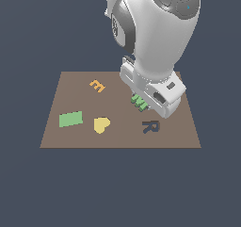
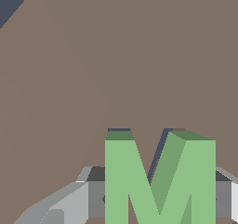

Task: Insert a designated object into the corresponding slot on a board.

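The green M block (image 1: 139, 102) sits low over the brown board (image 1: 70, 141), right under the arm's hand, towards the exterior view's right. In the wrist view the M (image 2: 158, 181) stands between my two fingers (image 2: 95, 200), which press against its sides. My gripper (image 2: 160, 202) is shut on it; in the exterior view the gripper (image 1: 141, 99) is mostly hidden by the hand. Thin dark slivers of the M-shaped slot (image 2: 118, 130) show just behind the block and between its legs. Most of the slot is hidden under the M.
On the board lie an orange E (image 1: 97, 85), a flat green rectangle (image 1: 70, 119) and a yellow heart (image 1: 101, 125). A dark R-shaped recess (image 1: 150, 126) lies just in front of the M. A board edge (image 2: 18, 14) shows in the wrist view.
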{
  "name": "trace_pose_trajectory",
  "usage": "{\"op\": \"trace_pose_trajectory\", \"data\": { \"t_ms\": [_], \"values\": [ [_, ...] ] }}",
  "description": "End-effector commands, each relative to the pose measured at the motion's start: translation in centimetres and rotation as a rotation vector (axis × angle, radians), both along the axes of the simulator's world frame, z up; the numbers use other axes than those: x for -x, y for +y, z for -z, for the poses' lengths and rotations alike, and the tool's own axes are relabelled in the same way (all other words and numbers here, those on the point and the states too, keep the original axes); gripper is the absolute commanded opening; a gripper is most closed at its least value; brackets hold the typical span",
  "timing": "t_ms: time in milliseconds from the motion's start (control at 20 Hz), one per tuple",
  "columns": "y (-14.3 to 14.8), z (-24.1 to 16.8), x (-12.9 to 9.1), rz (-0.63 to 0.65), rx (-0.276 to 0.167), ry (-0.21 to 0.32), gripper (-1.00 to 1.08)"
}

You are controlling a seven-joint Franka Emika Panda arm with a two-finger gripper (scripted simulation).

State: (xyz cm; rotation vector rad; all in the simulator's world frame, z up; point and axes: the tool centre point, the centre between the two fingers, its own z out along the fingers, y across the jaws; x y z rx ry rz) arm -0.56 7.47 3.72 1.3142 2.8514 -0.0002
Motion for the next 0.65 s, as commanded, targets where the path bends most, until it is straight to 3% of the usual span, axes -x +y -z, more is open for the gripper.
{"op": "trace_pose_trajectory", "data": {
  "t_ms": [0, 100, 150, 600],
  "values": [
    [-0.01, 0.51, 0.04, 0.001, 0.000, 0.000, -1.00],
    [0.00, 0.67, 0.05, 0.001, 0.000, 0.000, -1.00],
    [0.00, 0.67, 0.05, 0.001, 0.000, 0.000, 1.00],
    [0.00, 0.67, 0.05, 0.001, 0.000, 0.000, 1.00]
  ]
}}
